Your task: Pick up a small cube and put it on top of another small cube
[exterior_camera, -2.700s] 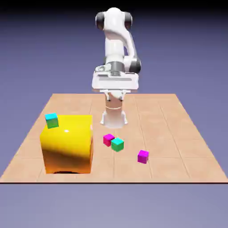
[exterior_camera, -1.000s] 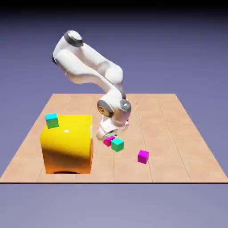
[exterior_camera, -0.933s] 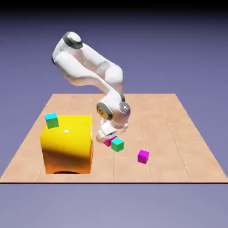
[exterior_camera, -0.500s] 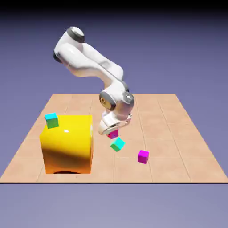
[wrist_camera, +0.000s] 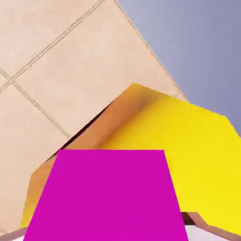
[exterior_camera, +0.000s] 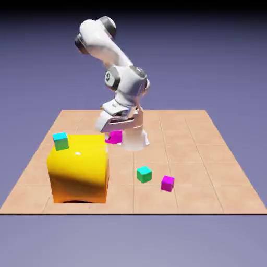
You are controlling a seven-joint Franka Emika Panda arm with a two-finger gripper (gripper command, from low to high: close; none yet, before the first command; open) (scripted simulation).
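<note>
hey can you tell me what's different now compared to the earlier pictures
The hand has closed on the magenta cube and lifted it off the table, carrying it up and toward the exterior view's left, near the yellow block. The green cube got turned and shifted slightly toward the exterior view's right. The yellow block, the teal cube on it and the purple-sided cube stayed put.

In the exterior view, a block (exterior_camera: 80, 174) sits left on the tabletop (exterior_camera: 193, 151), one cube (exterior_camera: 61, 141) atop its left side. To its right lie a nearer cube (exterior_camera: 144, 174) and a farther cube (exterior_camera: 167, 183); the claw (exterior_camera: 114, 134) holds a raised cube (exterior_camera: 115, 137) by its upper-right corner.
</note>
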